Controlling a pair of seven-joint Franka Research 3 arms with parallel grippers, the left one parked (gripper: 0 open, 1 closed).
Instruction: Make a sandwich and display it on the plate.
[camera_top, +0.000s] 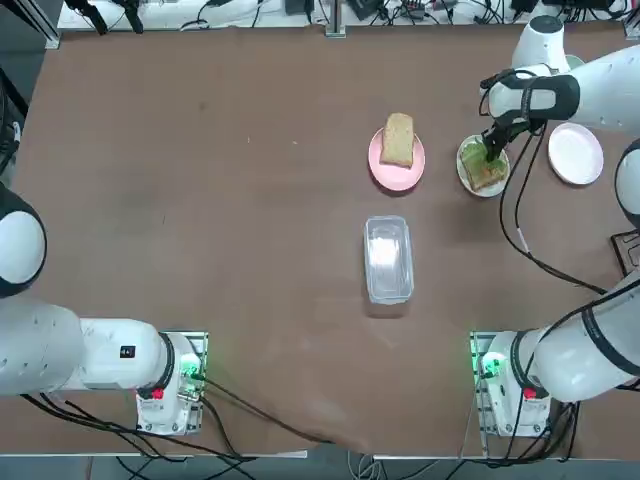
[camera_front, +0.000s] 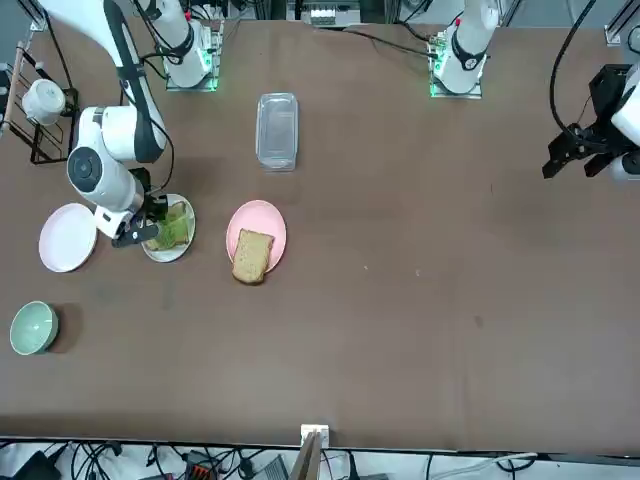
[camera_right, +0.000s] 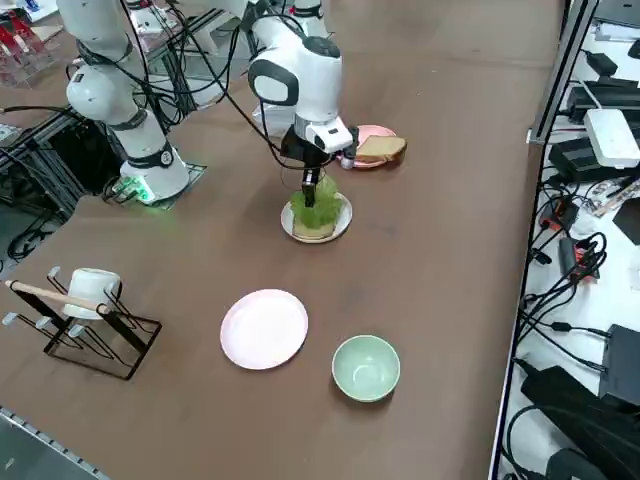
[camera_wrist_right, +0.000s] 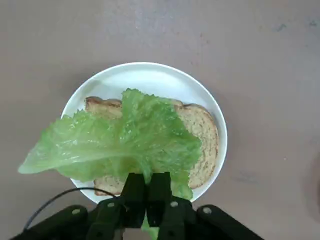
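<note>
A small white plate (camera_wrist_right: 150, 74) carries one tan toast slice (camera_wrist_right: 204, 136) lying flat. My right gripper (camera_wrist_right: 146, 194) is shut on the side edge of a green lettuce leaf (camera_wrist_right: 125, 142), which hangs spread over that toast, just above it. From overhead the gripper (camera_top: 493, 152) sits over the plate (camera_top: 463, 172) at the far right of the table. A second toast slice (camera_top: 398, 139) lies on a pink plate (camera_top: 382, 172) to the left of it. No carrot bits show in any view.
An empty pale plate (camera_top: 576, 154) lies right of the working plate. A clear lidded container (camera_top: 388, 258) sits mid-table. A pale-green bowl (camera_right: 366, 367) and a wire rack with a mug (camera_right: 88, 312) stand along the table's right side.
</note>
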